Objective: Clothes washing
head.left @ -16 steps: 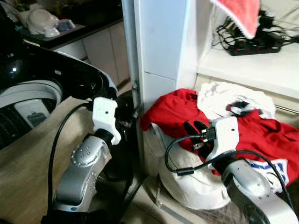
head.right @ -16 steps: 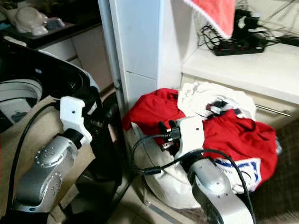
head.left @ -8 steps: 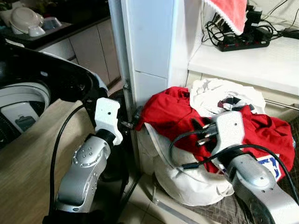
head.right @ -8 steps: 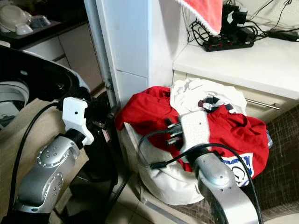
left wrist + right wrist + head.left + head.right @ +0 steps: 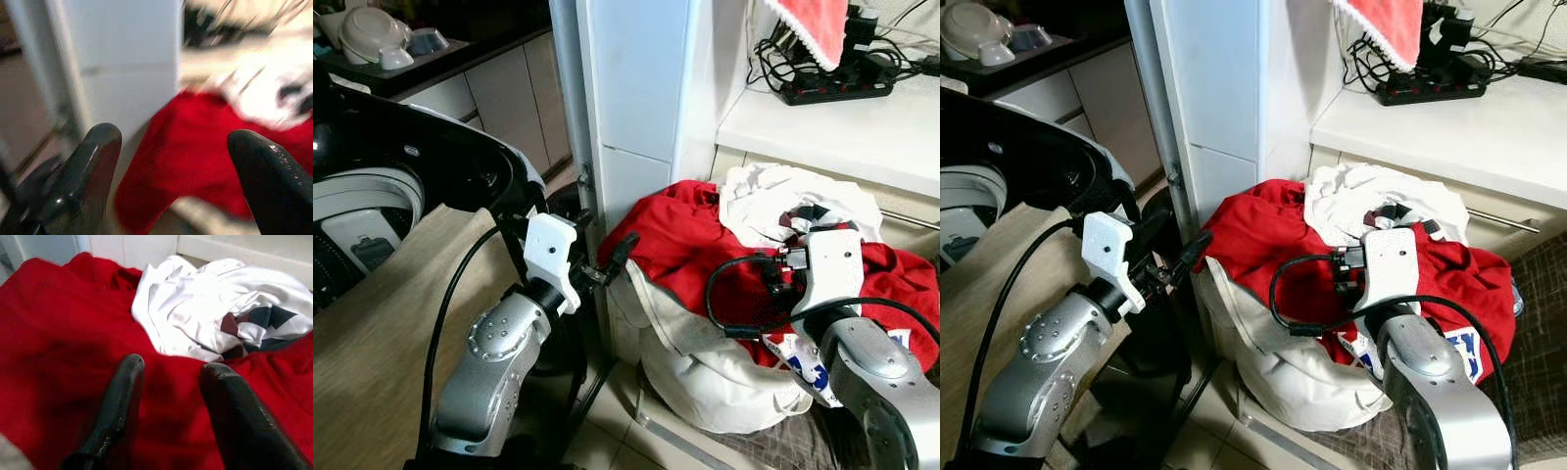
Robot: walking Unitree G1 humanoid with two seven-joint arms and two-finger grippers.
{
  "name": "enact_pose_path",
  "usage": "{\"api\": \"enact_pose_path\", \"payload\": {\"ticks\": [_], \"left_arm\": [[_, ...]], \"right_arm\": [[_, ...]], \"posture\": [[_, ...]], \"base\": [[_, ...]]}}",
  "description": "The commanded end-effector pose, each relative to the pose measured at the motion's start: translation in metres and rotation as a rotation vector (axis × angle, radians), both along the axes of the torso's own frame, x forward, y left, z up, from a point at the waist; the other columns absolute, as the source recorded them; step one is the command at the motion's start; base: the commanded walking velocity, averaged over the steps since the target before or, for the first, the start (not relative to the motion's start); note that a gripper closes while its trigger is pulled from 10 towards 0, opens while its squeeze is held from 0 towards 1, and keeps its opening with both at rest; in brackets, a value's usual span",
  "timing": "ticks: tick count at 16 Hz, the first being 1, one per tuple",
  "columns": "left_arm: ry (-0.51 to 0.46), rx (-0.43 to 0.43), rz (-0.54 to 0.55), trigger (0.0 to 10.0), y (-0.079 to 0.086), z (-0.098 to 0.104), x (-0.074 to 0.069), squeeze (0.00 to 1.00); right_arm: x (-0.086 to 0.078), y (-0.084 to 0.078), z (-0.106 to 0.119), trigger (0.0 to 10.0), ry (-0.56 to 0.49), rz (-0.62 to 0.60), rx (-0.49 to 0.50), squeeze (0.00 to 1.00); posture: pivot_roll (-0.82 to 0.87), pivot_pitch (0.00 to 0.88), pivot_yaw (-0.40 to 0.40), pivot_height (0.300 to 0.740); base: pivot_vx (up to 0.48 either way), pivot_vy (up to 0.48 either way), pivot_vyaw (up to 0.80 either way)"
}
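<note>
A white laundry bag (image 5: 705, 377) stands on a brown, framed surface against the base of a white cabinet column (image 5: 631, 88), heaped above its rim with clothes. A red garment (image 5: 690, 245) covers most of the heap and hangs over the near edge of the bag; a white garment (image 5: 783, 201) with dark patches lies on top toward the rear, below a white countertop (image 5: 832, 132). The right gripper (image 5: 168, 406) is lowered over the red garment, its two black fingers (image 5: 115, 406) parted with red cloth showing between them; the tips sit close to the fabric, just short of the white garment, and nothing is clamped. Whether the tips press the cloth cannot be told. The left gripper (image 5: 612, 259) is held out at the left edge of the heap, beside the foot of the column, fingers (image 5: 93, 166) spread wide and empty, pointing toward the hanging corner of the red garment without touching it. The washing machine (image 5: 382, 186) stands at the robot's left with its dark lid raised and the drum opening exposed, well apart from the bag. A black power strip (image 5: 832, 88) with tangled cables rests on the countertop, and a red towel (image 5: 813, 24) with white trim hangs above it. Bowls (image 5: 367, 39) sit on a dark counter in the far left background.
</note>
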State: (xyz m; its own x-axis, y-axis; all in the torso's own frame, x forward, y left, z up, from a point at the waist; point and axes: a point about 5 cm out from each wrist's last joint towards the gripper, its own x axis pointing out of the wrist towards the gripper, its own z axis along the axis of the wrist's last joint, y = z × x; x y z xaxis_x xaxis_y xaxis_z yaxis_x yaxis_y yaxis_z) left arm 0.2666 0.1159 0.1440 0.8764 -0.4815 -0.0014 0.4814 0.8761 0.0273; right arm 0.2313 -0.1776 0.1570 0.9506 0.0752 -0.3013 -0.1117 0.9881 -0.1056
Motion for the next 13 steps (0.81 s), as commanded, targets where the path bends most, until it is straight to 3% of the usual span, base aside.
{"api": "enact_pose_path", "payload": {"ticks": [1, 3, 4, 6, 9, 13], "left_arm": [[0.070, 0.063, 0.029, 10.0, 0.003, -0.007, 0.006, 0.00], [0.029, 0.054, 0.022, 10.0, 0.002, -0.002, 0.010, 0.00], [0.060, 0.016, 0.040, 10.0, 0.003, -0.002, 0.012, 0.00], [0.065, 0.035, 0.057, 10.0, 0.006, -0.007, 0.011, 0.00], [0.076, 0.059, 0.132, 10.0, 0.026, -0.013, 0.011, 0.00], [0.039, 0.092, 0.064, 10.0, 0.029, -0.006, 0.010, 0.00]], "right_arm": [[-0.003, -0.001, 0.005, 10.0, -0.006, 0.022, 0.006, 1.00], [-0.005, -0.003, 0.004, 10.0, 0.007, 0.044, -0.013, 1.00], [-0.003, -0.002, 0.008, 10.0, 0.000, 0.068, -0.025, 1.00], [-0.001, -0.001, 0.011, 10.0, -0.008, 0.095, -0.037, 1.00], [0.005, 0.003, 0.010, 10.0, 0.006, 0.152, -0.044, 1.00], [0.002, -0.002, 0.003, 10.0, 0.096, 0.164, -0.087, 1.00]], "posture": [[-0.15, 0.000, 0.070, 0.740], [-0.15, 0.000, 0.080, 0.740], [-0.16, 0.000, 0.085, 0.740], [-0.16, 0.000, 0.077, 0.740], [-0.16, 0.000, 0.058, 0.740], [-0.13, 0.000, 0.057, 0.740]], "base": [[0.000, 0.000, 0.00], [0.000, 0.000, 0.00], [0.000, 0.000, 0.00], [0.000, 0.000, 0.00], [0.000, 0.000, 0.00], [0.000, 0.000, 0.00]]}}
